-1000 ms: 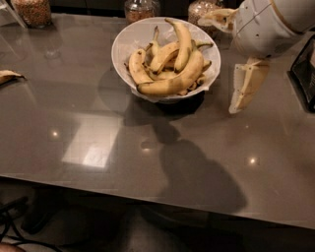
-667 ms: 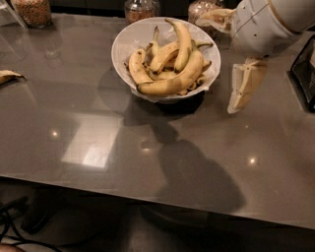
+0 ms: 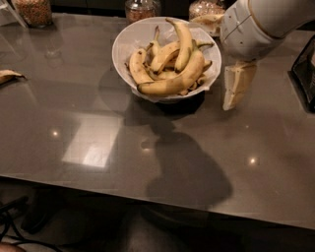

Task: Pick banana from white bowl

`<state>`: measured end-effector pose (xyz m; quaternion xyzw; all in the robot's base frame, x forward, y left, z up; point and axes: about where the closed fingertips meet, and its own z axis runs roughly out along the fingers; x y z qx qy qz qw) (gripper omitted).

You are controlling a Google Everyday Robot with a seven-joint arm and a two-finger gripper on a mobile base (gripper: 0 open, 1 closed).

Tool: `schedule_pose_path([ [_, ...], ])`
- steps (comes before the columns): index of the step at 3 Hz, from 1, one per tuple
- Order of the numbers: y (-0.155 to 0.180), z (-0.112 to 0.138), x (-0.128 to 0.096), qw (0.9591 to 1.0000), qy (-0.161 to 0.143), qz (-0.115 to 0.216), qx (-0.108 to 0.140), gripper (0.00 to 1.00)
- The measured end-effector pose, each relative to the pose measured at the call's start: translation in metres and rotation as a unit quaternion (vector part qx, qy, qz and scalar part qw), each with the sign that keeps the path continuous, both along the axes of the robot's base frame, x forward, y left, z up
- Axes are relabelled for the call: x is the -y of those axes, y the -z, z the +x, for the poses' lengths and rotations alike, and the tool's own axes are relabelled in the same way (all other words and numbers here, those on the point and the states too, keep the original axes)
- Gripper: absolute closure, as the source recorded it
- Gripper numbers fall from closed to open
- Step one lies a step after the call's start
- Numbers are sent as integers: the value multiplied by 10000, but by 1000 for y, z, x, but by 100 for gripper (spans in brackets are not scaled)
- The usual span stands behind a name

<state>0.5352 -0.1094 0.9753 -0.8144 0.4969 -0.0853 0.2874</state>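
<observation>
The jars [image 3: 142, 7] at the back are cut off by the edge. The gripper [image 3: 237, 88] hangs just right of the white bowl [image 3: 123, 47], clear of the bananas [image 3: 172, 81]; it is open.

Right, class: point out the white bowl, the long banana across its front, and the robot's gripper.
white bowl [image 3: 129, 40]: camera view, bare inner wall at left.
long banana [image 3: 173, 81]: camera view, middle of its curve.
gripper [image 3: 232, 98]: camera view, lower end, right of the white bowl.
</observation>
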Motion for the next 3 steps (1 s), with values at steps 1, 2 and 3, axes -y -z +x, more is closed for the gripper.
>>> schedule_pose_path([
  [1,11,20,-13,9988,-376,-326,14,15],
  [2,19,34,-21,9960,-696,-563,21,33],
  [3,24,45,-27,9933,-909,-716,44,38],
])
